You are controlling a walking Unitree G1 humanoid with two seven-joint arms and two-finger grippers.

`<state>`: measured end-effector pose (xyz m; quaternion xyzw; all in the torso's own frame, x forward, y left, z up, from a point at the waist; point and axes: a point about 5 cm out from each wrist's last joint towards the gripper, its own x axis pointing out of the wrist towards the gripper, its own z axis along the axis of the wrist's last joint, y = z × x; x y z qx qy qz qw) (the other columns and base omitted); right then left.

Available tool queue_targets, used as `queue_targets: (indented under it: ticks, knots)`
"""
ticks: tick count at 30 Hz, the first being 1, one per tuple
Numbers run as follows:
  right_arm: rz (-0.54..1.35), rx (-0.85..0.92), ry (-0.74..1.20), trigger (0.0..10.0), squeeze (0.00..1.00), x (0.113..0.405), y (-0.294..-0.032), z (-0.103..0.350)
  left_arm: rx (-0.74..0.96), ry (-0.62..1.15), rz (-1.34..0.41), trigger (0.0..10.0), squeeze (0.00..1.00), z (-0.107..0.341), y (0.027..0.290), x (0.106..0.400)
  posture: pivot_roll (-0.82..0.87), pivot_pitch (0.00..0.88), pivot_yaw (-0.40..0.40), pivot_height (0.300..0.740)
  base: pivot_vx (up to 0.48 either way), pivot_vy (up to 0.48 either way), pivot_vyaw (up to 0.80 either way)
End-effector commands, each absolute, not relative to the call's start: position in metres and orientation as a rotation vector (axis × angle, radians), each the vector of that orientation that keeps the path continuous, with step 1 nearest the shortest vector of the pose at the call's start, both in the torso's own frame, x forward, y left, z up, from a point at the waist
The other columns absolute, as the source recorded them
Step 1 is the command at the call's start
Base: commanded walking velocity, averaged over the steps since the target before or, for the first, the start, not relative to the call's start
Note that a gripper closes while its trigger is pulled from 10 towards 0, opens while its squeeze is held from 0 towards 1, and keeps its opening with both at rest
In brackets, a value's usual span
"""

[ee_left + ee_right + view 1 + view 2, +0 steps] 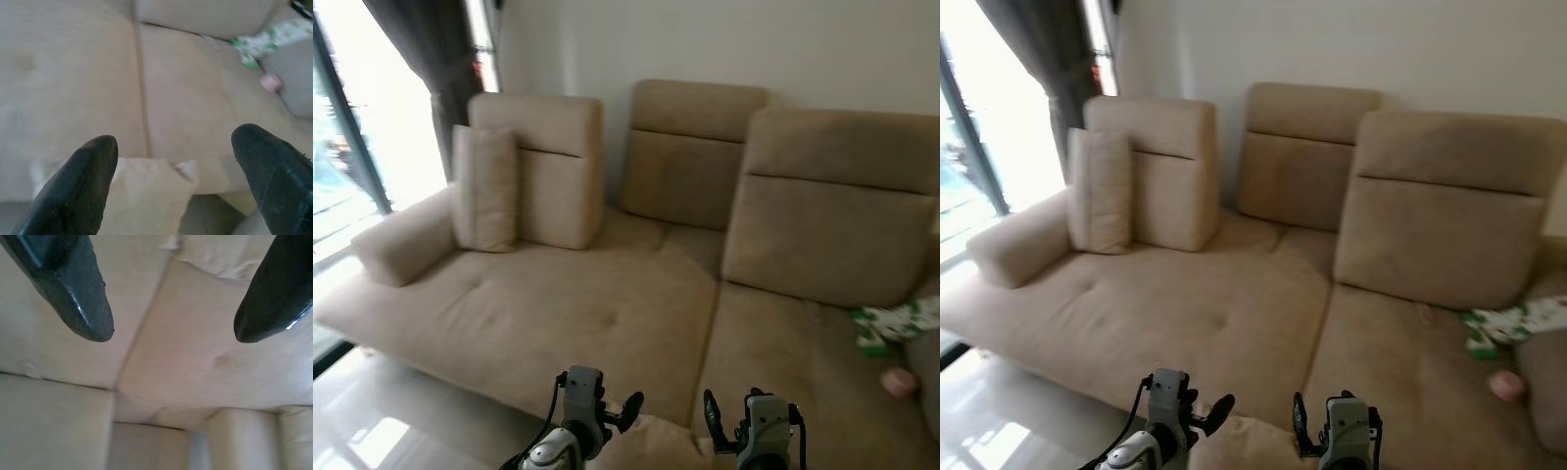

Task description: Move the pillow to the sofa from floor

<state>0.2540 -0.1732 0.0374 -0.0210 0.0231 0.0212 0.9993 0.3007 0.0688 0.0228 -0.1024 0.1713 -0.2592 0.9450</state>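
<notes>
One beige pillow (651, 446) sits at the sofa's (607, 323) front edge, between the two tools; little of it shows, so which way its long axis runs cannot be told. The left tool (625, 411) and right tool (715, 416) flank it, each with fingers spread wide and gripping nothing. A second pillow (484, 186) stands upright against the sofa's left back cushion. One green-and-white wrapper (896, 323) and one pink object (898, 382) lie on the sofa's right seat.
</notes>
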Motion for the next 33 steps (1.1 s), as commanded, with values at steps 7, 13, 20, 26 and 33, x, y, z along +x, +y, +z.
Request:
queue_targets:
  ticks: [7,13,20,26,33]
  knots:
    - [0.074,-0.089,0.049,10.0,0.0,0.258,-0.169,0.038,-0.19,0.336,-0.515,10.0,0.0,0.025,0.073,0.303,-0.06,0.0,0.055,0.74,0.0,0.0,0.0]
    - [0.123,-0.14,0.012,10.0,0.0,0.262,-0.164,0.043,-0.174,0.317,-0.517,10.0,0.0,0.027,0.073,0.304,-0.06,0.0,0.054,0.74,0.0,0.0,0.0]
    - [0.176,-0.172,-0.019,10.0,0.0,0.26,-0.161,0.047,-0.149,0.269,-0.509,10.0,0.0,0.033,0.077,0.307,-0.06,0.0,0.053,0.74,0.0,0.0,0.0]
    - [0.164,-0.241,-0.057,10.0,0.0,0.257,-0.161,0.055,-0.159,0.166,-0.442,10.0,0.0,0.049,0.092,0.316,-0.05,0.0,0.059,0.74,0.0,0.0,0.0]
    - [0.257,-0.269,-0.076,10.0,0.0,0.253,-0.157,0.055,-0.162,0.126,-0.422,10.0,0.0,0.054,0.103,0.317,-0.04,0.0,0.045,0.74,0.0,0.0,0.0]
